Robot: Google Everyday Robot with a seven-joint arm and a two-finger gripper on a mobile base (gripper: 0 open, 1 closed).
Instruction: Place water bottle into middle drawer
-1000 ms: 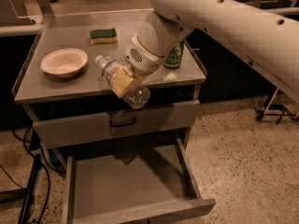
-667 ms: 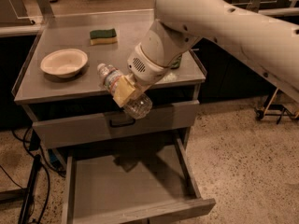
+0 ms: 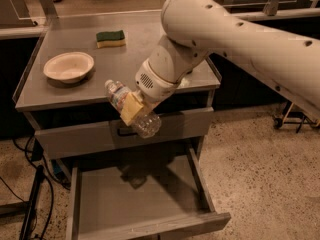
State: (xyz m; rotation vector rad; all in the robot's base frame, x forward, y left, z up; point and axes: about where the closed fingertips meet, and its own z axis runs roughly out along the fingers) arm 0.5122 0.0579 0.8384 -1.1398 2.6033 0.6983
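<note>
The gripper hangs before the near edge of the grey metal bench, its jaws closed around the small clear ribbed plastic water bottle. The bottle is tilted, with its cap up and to the left. The wide grey sheet-metal middle drawer stands open below it.

Big white arm stretches in from the right edge and bends down-left at the chunky wrist. The gripper sits at its low end, left of centre, with its tan fingers pinched tight around a tilted water bottle.
</note>
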